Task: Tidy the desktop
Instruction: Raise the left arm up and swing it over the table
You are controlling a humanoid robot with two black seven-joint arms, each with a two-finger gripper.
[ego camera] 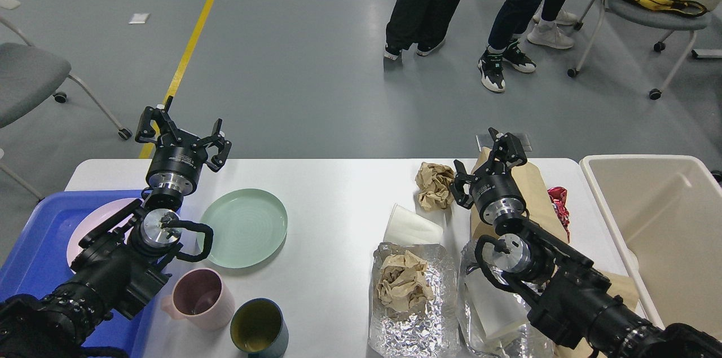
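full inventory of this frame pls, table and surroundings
desktop: 1, white, centre
tray: 1, blue, left edge
pink plate: 1, on tray
green plate: 1, mint, left half
pink cup: 1, front left
dark cup: 1, teal, beside pink cup
paper balls: 2, brown; one far, one on foil
foil sheets: 2, silver, front right
paper napkin: 1, white, folded
paper bag: 1, brown, right
wrapper: 1, red
bin: 1, beige, right
left gripper: open
right gripper: open
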